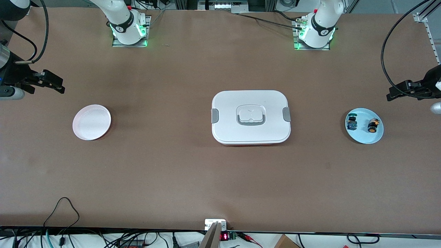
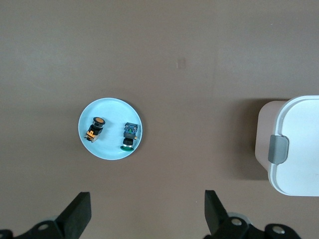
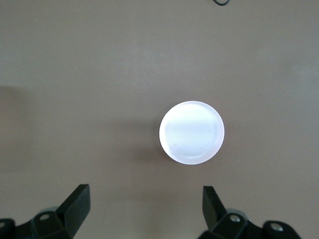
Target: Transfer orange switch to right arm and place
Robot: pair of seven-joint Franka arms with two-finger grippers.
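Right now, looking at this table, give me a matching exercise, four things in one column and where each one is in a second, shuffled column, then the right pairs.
Things
1. orange switch
2. white lidded box
3. pink plate
4. left claw

Places
A. middle of the table
B. toward the right arm's end, with nothing on it
C. on the blue plate, beside the blue-green switch
D. open, up in the air near the blue plate

Pairs: 1-C, 2-A, 3-B, 4-D
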